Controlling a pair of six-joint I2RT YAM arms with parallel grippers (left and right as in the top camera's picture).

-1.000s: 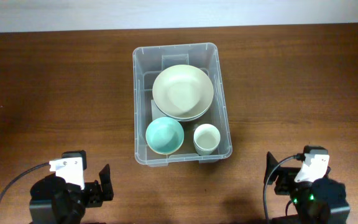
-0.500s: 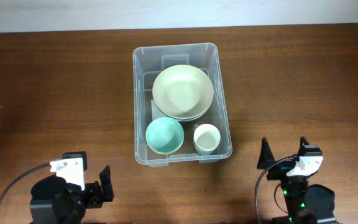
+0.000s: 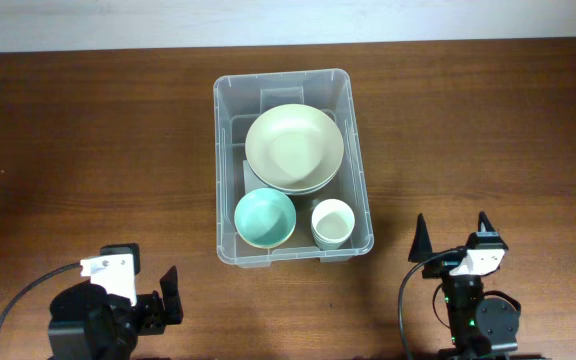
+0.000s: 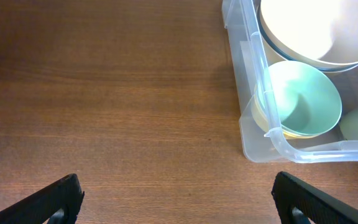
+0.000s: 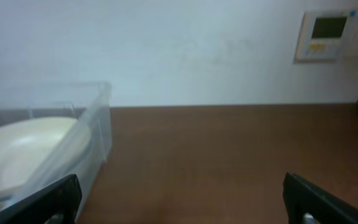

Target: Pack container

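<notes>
The container (image 3: 218, 170), a clear plastic bin, stands mid-table. Inside it are a large cream bowl (image 3: 294, 148), a teal bowl (image 3: 265, 217) and a white cup (image 3: 332, 222). My left gripper (image 3: 146, 265) sits near the front left edge, open and empty, over bare wood (image 4: 178, 186); the left wrist view shows the container's near corner (image 4: 253, 68) and the teal bowl (image 4: 306, 102) to its right. My right gripper (image 3: 451, 222) is open and empty at the front right of the container, pointing level across the table (image 5: 180, 186), with the container's wall (image 5: 95, 134) on its left.
The brown wooden table (image 3: 88, 150) runs wide on both sides of the bin. In the right wrist view a white wall rises behind the table's far edge, with a small wall panel (image 5: 325, 34) at upper right.
The right arm has shifted left and tilted up, its open fingers now pointing away over the table. The left arm and the bin's contents have not moved.
</notes>
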